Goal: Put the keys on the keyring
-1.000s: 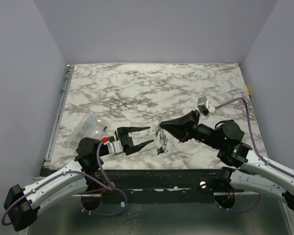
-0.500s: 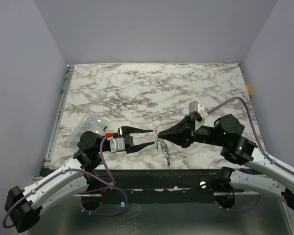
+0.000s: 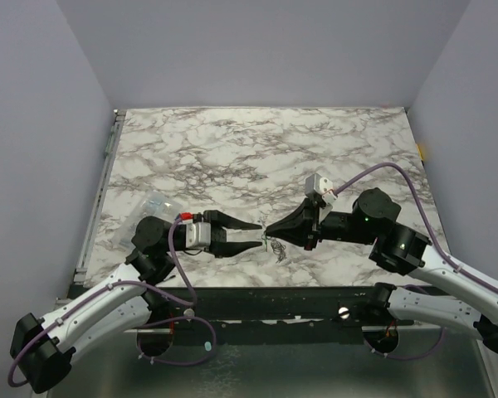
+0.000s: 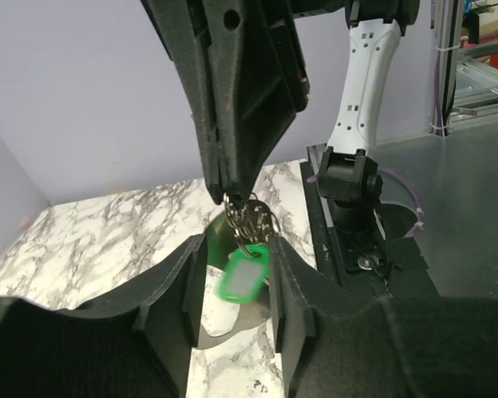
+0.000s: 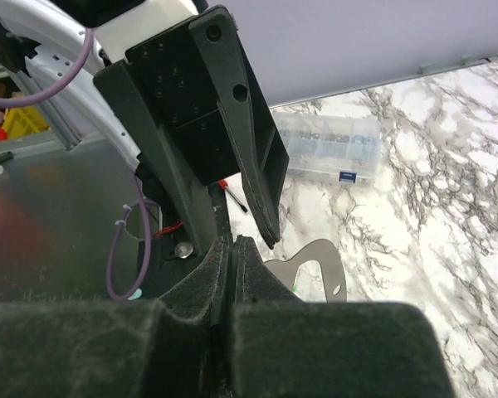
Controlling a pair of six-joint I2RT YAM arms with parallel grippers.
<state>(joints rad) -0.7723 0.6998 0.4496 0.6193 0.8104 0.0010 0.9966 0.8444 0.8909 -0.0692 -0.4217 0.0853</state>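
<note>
- The left gripper (image 3: 260, 234) points right, held high and level. Its jaws stand partly apart around the mint green key (image 4: 242, 278), with a gap on either side.
- The right gripper (image 3: 269, 230) points left, tips pinched tight on the keyring (image 4: 251, 220), which dangles over the table.
- The blue key cannot be picked out.
- The marble table (image 3: 232, 149) has lilac walls (image 3: 232, 50) around it, and a clear box (image 3: 153, 207) lies at its left.

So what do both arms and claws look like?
The left arm and right arm have white links, black joints and a purple cable each. The left claw and right claw are matte black, long and tapering. A small grey camera box tops the right wrist; a red tab marks the left.
</note>
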